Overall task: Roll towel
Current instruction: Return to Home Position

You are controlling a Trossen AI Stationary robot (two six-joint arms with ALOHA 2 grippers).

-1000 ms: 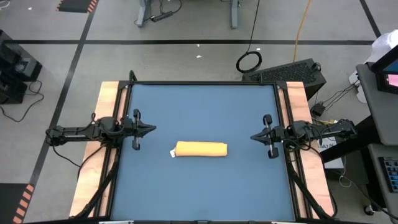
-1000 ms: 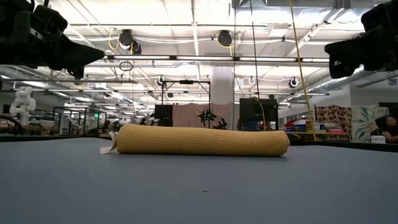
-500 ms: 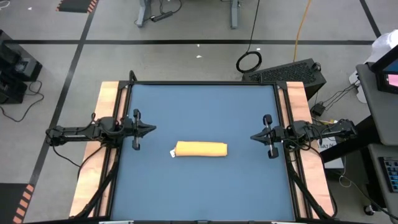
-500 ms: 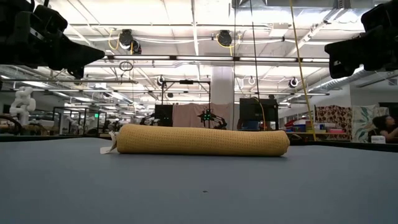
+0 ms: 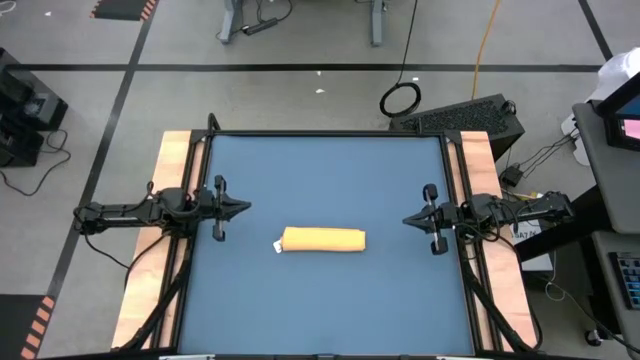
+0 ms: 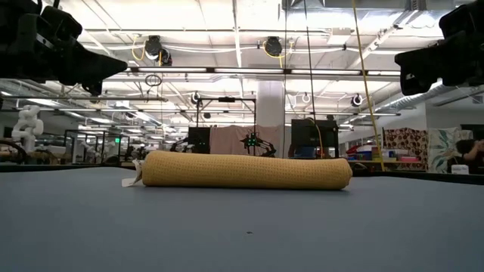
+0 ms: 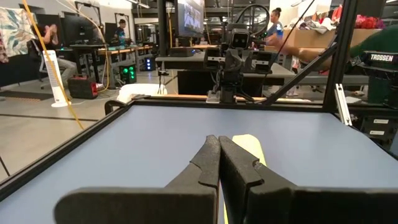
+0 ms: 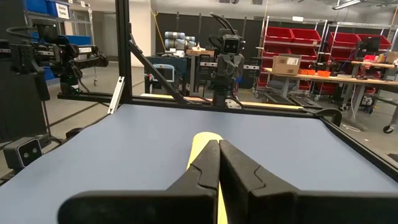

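Left gripper [image 5: 245, 208] and right gripper [image 5: 407, 219] closed on nothing at opposite table [image 5: 330, 170] edges, rolled towel [image 5: 323, 240] well apart between; may spring loose if wound slackly.

An overhead camera looks straight down on the table [image 5: 330, 300]; another sights level across it. Both wrist cameras face inward, sharing the towel [image 5: 323, 240].

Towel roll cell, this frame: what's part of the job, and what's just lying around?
Job:
- towel, rolled, in the middle of the table
- left hand, shut, at the table's left edge
- right hand, shut, at its right edge

Lying about:
- cable coil, beyond the table's far edge
- dark case beside it
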